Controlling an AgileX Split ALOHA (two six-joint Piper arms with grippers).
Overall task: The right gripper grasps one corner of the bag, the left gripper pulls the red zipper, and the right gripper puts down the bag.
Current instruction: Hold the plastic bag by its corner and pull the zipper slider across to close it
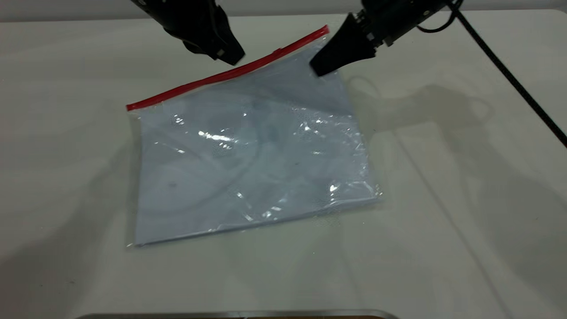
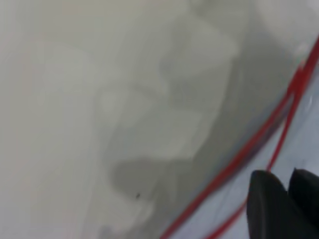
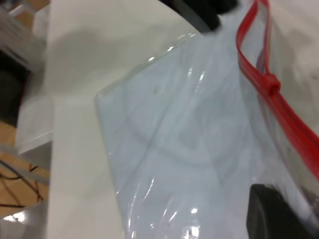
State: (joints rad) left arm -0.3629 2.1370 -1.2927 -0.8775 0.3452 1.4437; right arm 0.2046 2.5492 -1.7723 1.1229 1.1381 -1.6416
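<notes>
My right hand [image 1: 320, 66] pinches the bag's [image 1: 248, 159] lifted corner; the zipper [image 1: 230, 73] looks partly open. My left hand [image 1: 228, 55], fingers nearly together, hovers beside it.

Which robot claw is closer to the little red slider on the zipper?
The left gripper is closer; it hovers just left of the slider on the red zipper. The right gripper is farther right, at the bag corner.

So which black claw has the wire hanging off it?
The right gripper, near the bag's far right corner. A black cable trails from it across the table; the left gripper shows none.
</notes>
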